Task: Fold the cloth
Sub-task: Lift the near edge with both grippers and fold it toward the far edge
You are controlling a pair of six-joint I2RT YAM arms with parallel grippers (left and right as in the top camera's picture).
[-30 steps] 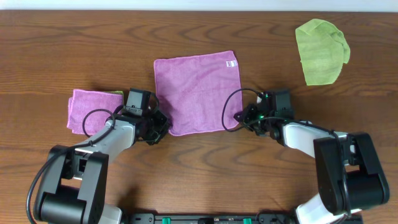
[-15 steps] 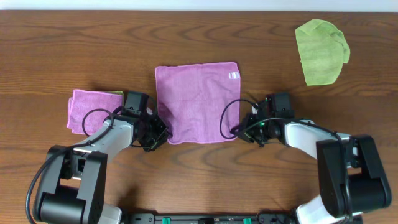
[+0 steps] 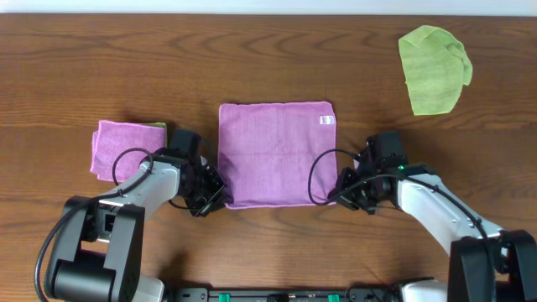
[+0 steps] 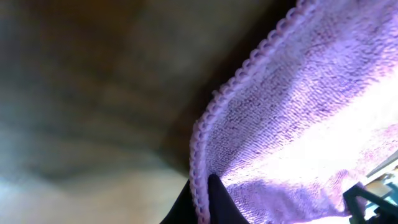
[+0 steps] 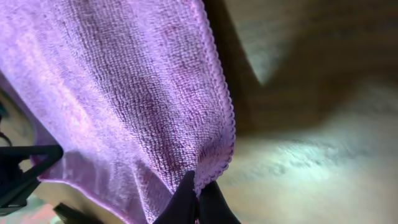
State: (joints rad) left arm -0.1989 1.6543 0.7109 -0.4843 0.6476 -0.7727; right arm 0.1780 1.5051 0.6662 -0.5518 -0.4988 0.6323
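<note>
I have both grippers pinched shut on the cloth (image 3: 275,155), the left gripper (image 3: 215,195) on its near-left corner and the right gripper (image 3: 342,191) on its near-right. Over the last second the cloth has slid toward the robot's base and a little right. It was skewed and now lies square mid-table. I judge it straightened, ready for the near edge to be carried over the far one.

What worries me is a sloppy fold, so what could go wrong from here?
The left fingers and right fingers pinch the cloth only at its hem corners, so one corner may slip free mid-fold. The left arm also works close to the small folded purple cloth and might drag it.
</note>
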